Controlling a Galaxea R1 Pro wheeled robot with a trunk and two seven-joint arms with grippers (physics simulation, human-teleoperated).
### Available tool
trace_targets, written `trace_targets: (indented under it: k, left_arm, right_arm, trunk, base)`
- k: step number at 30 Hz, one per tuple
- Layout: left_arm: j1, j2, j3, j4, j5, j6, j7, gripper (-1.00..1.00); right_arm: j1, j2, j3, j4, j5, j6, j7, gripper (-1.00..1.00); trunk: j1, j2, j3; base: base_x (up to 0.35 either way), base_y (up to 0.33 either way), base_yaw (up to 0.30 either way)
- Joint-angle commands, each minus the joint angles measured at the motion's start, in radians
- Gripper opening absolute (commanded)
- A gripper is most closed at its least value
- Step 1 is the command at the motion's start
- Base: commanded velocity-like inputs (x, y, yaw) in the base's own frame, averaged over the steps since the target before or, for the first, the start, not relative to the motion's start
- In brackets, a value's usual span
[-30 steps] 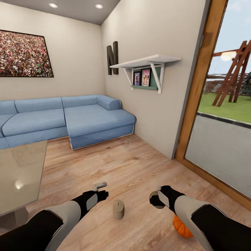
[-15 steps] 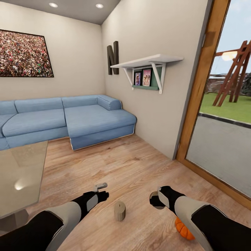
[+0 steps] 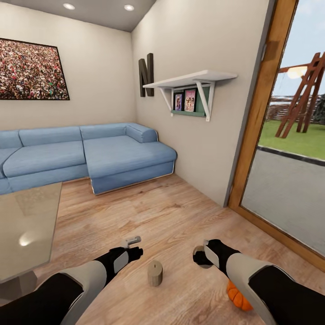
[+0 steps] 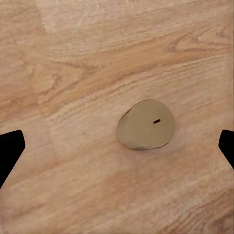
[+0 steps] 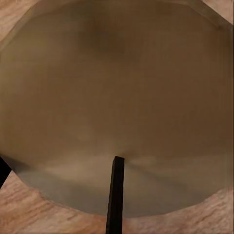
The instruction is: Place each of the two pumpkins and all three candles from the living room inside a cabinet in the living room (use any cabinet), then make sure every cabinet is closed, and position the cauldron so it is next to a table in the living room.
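Left fingers: dark tips at both edges of the wrist view, spread wide, hanging over an upright candle that stands free on the plank floor — we read this as a line-up for a top-down grasp.

Right fingers: we see a second candle pressed close against the wrist camera, its wick dark at the centre; whether the fingers clamp it we cannot tell.

Outward: a pumpkin lies on the floor under the right forearm, the glass desk stands off beyond the left fingers — the sofa farther back.
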Motion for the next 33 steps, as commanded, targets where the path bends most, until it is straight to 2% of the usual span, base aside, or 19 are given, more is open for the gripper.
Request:
trace_targets:
  k: [1, 3, 5, 8, 10, 13, 16, 17, 21, 23, 24, 26, 33]
  left_arm:
    - [-0.001, 0.0, -0.01, -0.001, 0.006, 0.032, -0.001, 1.0]
    - [-0.001, -0.001, -0.011, -0.002, 0.005, 0.073, 0.002, 1.0]
    - [-0.001, -0.002, -0.011, -0.011, 0.003, 0.132, 0.008, 1.0]
    - [-0.001, -0.004, -0.013, -0.03, -0.004, 0.16, 0.009, 1.0]
    - [-0.001, -0.009, -0.016, -0.039, -0.021, 0.181, 0.009, 1.0]
    - [-0.001, -0.02, -0.019, -0.046, -0.068, 0.234, 0.013, 1.0]
    - [-0.001, -0.032, -0.02, -0.084, -0.157, 0.295, 0.017, 1.0]
    - [-0.001, -0.034, -0.02, -0.118, -0.198, 0.31, 0.017, 1.0]
    - [-0.001, -0.036, -0.02, -0.139, -0.219, 0.318, 0.013, 1.0]
    - [-0.001, -0.037, -0.021, -0.159, -0.228, 0.32, 0.009, 1.0]
    - [-0.001, -0.037, -0.021, -0.165, -0.231, 0.32, 0.008, 1.0]
    - [-0.001, -0.037, -0.023, -0.171, -0.233, 0.32, 0.008, 1.0]
    - [-0.001, -0.037, -0.028, -0.25, -0.236, 0.324, 0.009, 1.0]
  right_arm:
    - [0.0, -0.002, 0.004, -0.137, -0.012, 0.016, -0.006, -1.0]
    - [0.0, -0.003, 0.003, -0.2, -0.012, 0.036, -0.007, -1.0]
    - [0.0, -0.003, 0.001, -0.284, -0.012, 0.106, -0.01, -1.0]
    - [0.0, -0.003, 0.001, -0.376, -0.013, 0.182, -0.011, -1.0]
    - [0.0, -0.004, 0.001, -0.432, -0.013, 0.216, -0.013, -1.0]
    - [-0.002, -0.004, 0.0, -0.495, -0.013, 0.262, -0.027, -1.0]
    - [-0.003, -0.004, -0.002, -0.571, -0.014, 0.325, -0.074, -1.0]
    - [-0.003, -0.004, -0.003, -0.62, -0.014, 0.344, -0.103, -1.0]
    - [-0.003, -0.004, -0.004, -0.68, -0.014, 0.359, -0.122, -1.0]
    - [-0.003, -0.004, -0.004, -0.735, -0.014, 0.404, -0.129, -1.0]
    - [-0.003, -0.004, -0.004, -0.78, -0.014, 0.45, -0.131, -1.0]
    - [-0.004, -0.004, -0.004, -0.816, -0.014, 0.476, -0.132, -1.0]
    - [-0.003, -0.001, 0.002, -0.847, -0.014, 0.495, -0.133, -1.0]
  trunk:
    - [0.0, 0.0, -0.001]
    - [0.0, 0.0, -0.001]
    - [0.0, 0.0, -0.001]
    - [0.0, 0.0, -0.001]
    - [0.0, 0.0, -0.001]
    - [0.0, 0.0, -0.001]
    - [0.0, 0.0, -0.001]
    - [0.0, 0.0, -0.001]
    - [0.0, 0.0, -0.001]
    - [0.0, 0.0, -0.001]
    - [0.0, 0.0, -0.001]
    - [0.0, 0.0, -0.001]
    - [0.0, -0.001, -0.005]
  base:
    - [0.0, 0.0, 0.0]
    - [0.0, 0.0, 0.0]
    - [0.0, 0.0, 0.0]
    - [0.0, 0.0, 0.0]
    - [0.0, 0.0, 0.0]
    - [0.0, 0.0, 0.0]
    - [0.0, 0.0, 0.0]
    - [0.0, 0.0, 0.0]
    - [0.0, 0.0, 0.0]
    - [0.0, 0.0, 0.0]
    - [0.0, 0.0, 0.0]
    - [0.0, 0.0, 0.0]
    - [0.0, 0.0, 0.0]
